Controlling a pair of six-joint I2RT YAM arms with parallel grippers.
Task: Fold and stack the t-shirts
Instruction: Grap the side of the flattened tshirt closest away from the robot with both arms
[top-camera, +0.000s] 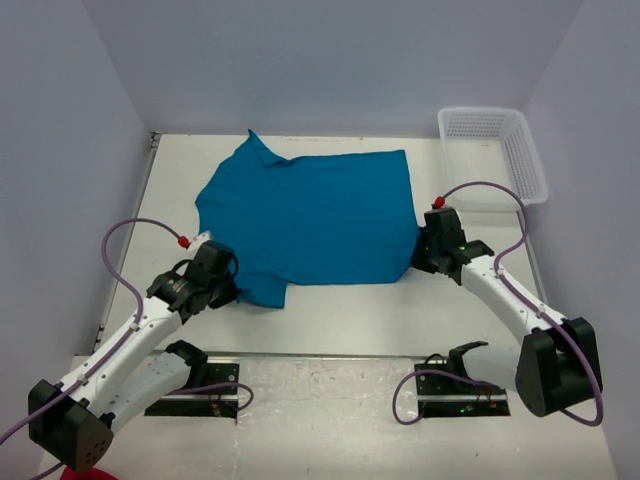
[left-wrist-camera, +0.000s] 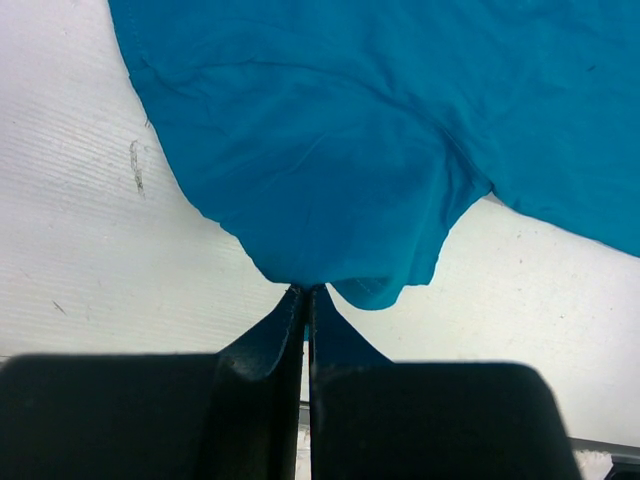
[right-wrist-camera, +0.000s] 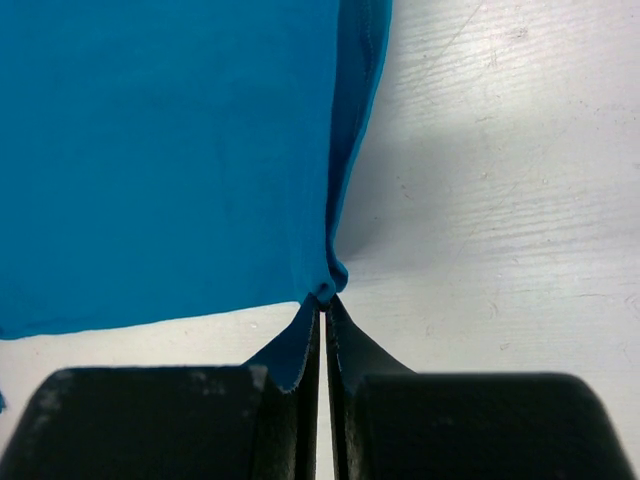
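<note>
One teal-blue t-shirt (top-camera: 310, 215) lies spread on the white table, a sleeve pointing to the far left. My left gripper (top-camera: 232, 290) is shut on the shirt's near left corner; in the left wrist view the cloth (left-wrist-camera: 330, 150) bunches right at the closed fingertips (left-wrist-camera: 306, 292). My right gripper (top-camera: 420, 258) is shut on the shirt's near right corner; in the right wrist view the folded hem (right-wrist-camera: 200, 150) runs straight up from the pinch (right-wrist-camera: 327, 298). Both corners look slightly lifted.
A white mesh basket (top-camera: 527, 160) stands at the back right of the table. Purple cables loop beside both arms. Grey walls close in the left, back and right. Bare table (top-camera: 340, 320) lies between the shirt and the arm bases.
</note>
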